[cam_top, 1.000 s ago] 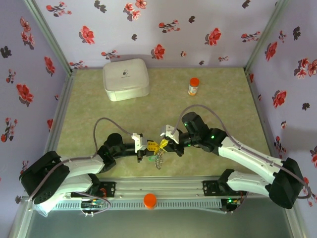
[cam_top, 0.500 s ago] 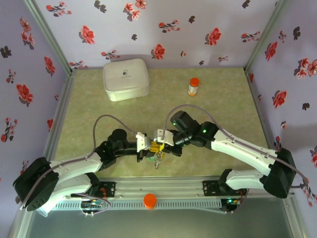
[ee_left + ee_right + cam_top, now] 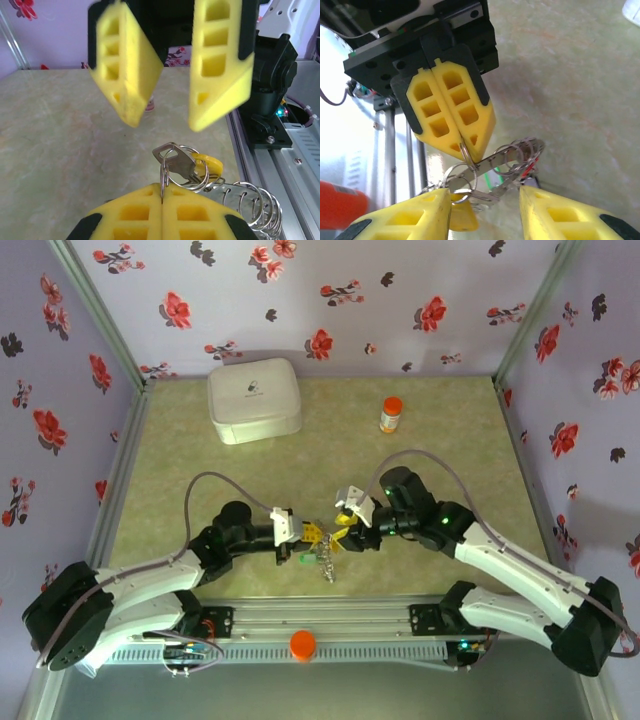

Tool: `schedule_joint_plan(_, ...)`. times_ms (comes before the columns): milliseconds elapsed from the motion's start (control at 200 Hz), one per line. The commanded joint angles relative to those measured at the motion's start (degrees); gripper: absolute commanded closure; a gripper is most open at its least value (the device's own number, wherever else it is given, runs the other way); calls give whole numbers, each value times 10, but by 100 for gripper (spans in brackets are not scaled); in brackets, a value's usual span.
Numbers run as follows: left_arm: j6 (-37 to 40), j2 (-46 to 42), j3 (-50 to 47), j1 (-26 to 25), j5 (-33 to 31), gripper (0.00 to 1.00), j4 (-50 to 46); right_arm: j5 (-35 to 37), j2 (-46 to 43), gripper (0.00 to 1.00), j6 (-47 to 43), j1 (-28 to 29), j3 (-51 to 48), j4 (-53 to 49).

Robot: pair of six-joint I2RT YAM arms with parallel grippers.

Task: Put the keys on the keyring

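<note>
Above the table's near middle, my left gripper [image 3: 303, 534] is shut on a thin silver split ring [image 3: 164, 181]. That ring runs through the head of a silver key [image 3: 181, 162] with a yellow tag [image 3: 209, 164] behind it. From the same bunch hangs the keyring [image 3: 325, 562], a flat metal band [image 3: 506, 159] strung with several small rings [image 3: 250, 205]; red and green bits [image 3: 530, 169] show behind it. My right gripper [image 3: 346, 527] faces the left one, open. Its fingers [image 3: 405, 220] straddle the bunch, and the left pad is next to the yellow tag [image 3: 463, 218].
A white lidded box [image 3: 254, 400] sits at the back left and an orange-capped bottle [image 3: 390, 414] at the back right. The metal rail [image 3: 330, 620] with an orange knob [image 3: 302, 644] runs along the near edge. Flowered walls close in three sides.
My right gripper was shut at the bunch; it has opened and drawn back to the right. The left gripper has closed fully on the ring and holds the hanging bunch alone.
</note>
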Motion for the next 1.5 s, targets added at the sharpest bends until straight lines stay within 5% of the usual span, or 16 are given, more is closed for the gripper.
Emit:
schedule_joint_plan(0,11,-11,-2,0,-7,100,53,-17,5,60,103,0,-13,59)
schedule_joint_plan(400,16,-9,-17,0,-22,100,68,-64,37,73,140,-1,-2,33)
schedule_joint_plan(710,4,-23,-30,0,-25,100,102,-59,45,100,122,-9,4,12)
schedule_joint_plan(1210,-10,-5,-35,2,-20,100,161,-3,35,100,106,-16,12,-5)
schedule_joint_plan(1495,-26,21,-45,1,-20,100,246,-34,84,100,123,-10,-19,52)
